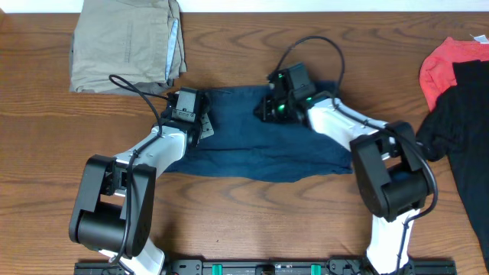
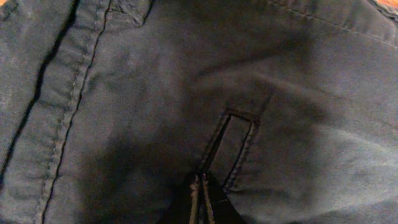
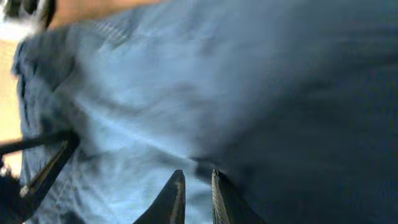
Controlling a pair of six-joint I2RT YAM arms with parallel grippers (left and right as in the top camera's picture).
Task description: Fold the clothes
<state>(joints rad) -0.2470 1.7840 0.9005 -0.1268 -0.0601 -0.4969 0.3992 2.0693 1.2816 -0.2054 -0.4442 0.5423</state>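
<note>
The clothes, dark navy shorts, lie spread across the middle of the table. My left gripper is at their left end. In the left wrist view its fingers are pressed together, pinching the navy cloth at the foot of a stitched loop beside the waistband seam. My right gripper is over the upper middle of the shorts. Its narrow jaws are partly open over the cloth; that view is blurred.
A folded khaki garment lies at the back left. A red garment and a black one lie at the right edge. Bare wooden table shows in front of the shorts.
</note>
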